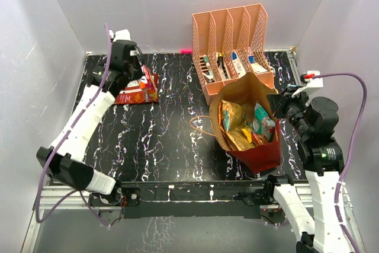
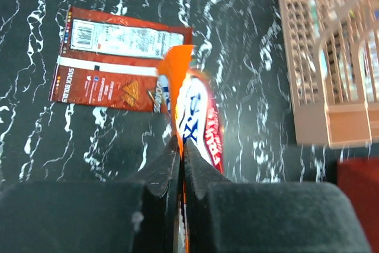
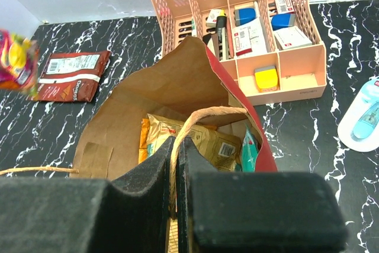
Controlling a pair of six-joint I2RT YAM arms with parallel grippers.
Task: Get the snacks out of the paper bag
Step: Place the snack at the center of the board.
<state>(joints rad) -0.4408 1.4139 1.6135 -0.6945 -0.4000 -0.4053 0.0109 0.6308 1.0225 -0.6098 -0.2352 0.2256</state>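
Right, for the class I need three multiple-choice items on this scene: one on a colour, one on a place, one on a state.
1. The tall dark-red paper gift bag is which colour inside?
A kraft brown
B blue
C white

2. The flat red-brown chip packet lies:
A inside that bag
B on the black marbled table, far left
C on the floor

3. The right gripper is:
A open wide
B shut on the bag's thin twine handle
C shut on a pen

Answers:
1 A: the open bag's inner wall shows brown.
2 B: it lies flat on the table, apart from the bag.
3 B: the closed fingers pinch the twine loop.
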